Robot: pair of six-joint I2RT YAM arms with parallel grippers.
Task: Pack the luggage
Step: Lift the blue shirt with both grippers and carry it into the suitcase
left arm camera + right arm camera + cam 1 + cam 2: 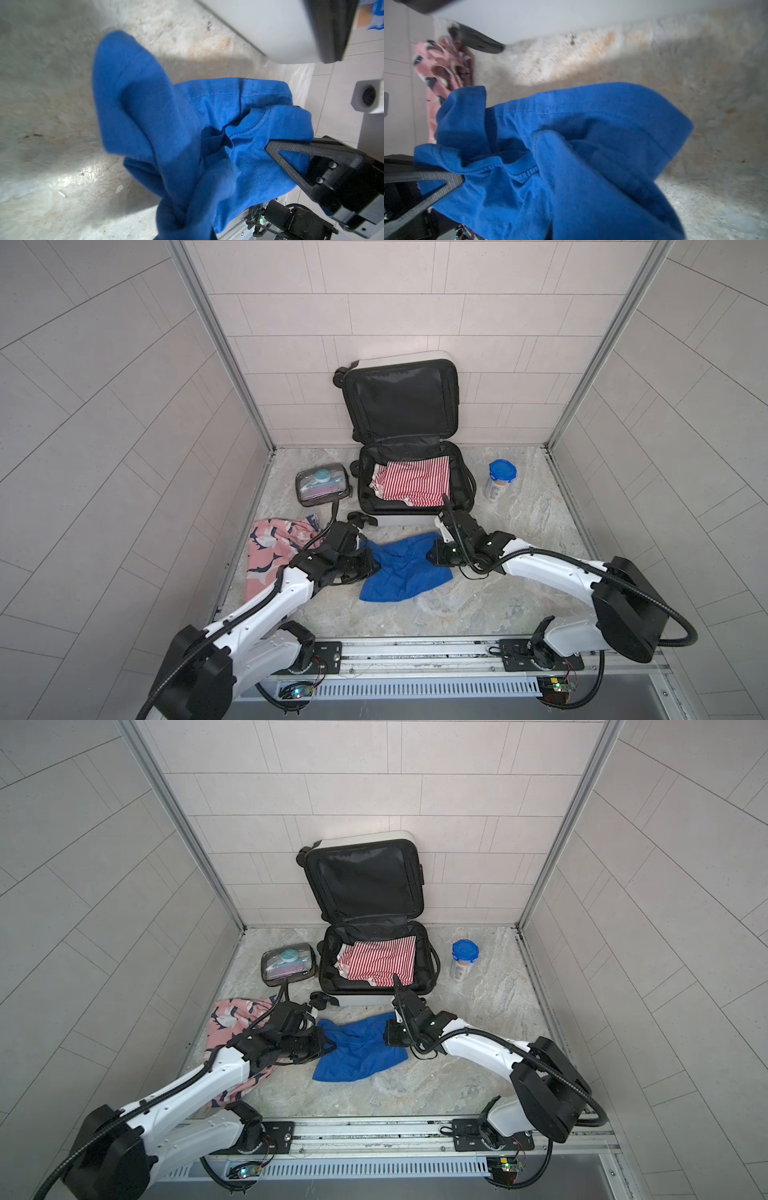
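Nearest the lens in both top views ran the mounting rail (415,649), from which both arms reached to a blue garment (399,568) on the marbled worktop (519,572). The left gripper (368,562) met its left edge and the right gripper (432,558) its right edge. Just behind stood the luggage (395,519), open against the back wall with its lid upright and a red-striped cloth (415,481) already in its base. A clear pouch (322,485) lay near its left side, a blue-lidded jar (500,479) stood to its right, and a pink patterned garment (270,556) lay partly under the left arm. The left wrist view showed the blue cloth bunched and raised off the stone, with the right gripper (268,148) clamped on one end. In the right wrist view the left gripper (462,178) was likewise nipped shut on a fold near the hem, with the pink garment and the luggage's white shell beyond. The step looked like carrying the garment into the case. Done well, both ends would rise level and high enough for the sagging middle to clear the front wall. The cloth would then be lowered flat over the stripes before either grip opened. The worktop was smooth, mottled grey-beige stone with patches of glare. Pale tiled walls with metal corner posts closed it in on three sides.
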